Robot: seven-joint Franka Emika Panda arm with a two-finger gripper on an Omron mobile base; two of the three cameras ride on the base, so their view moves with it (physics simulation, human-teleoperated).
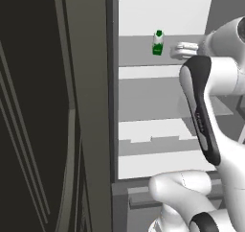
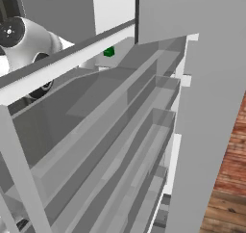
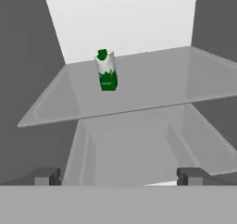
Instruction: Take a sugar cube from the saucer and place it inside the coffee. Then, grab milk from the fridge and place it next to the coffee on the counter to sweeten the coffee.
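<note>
Jaws wide apart, milk point(image 3: 107, 71) upright.

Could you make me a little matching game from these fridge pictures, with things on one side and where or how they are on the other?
Things:
1. milk
2. gripper
3. fridge
4. arm

Descriptions:
A. open, with pale shelves showing
B. white with dark joints, reaching in
C. upright on an upper shelf
D. open, holding nothing, short of the carton

Pairs: 1-C, 2-D, 3-A, 4-B

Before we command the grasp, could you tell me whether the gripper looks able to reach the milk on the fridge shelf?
Probably yes: the gripper is open, facing the upright milk, with nothing on the shelf between them.
</note>
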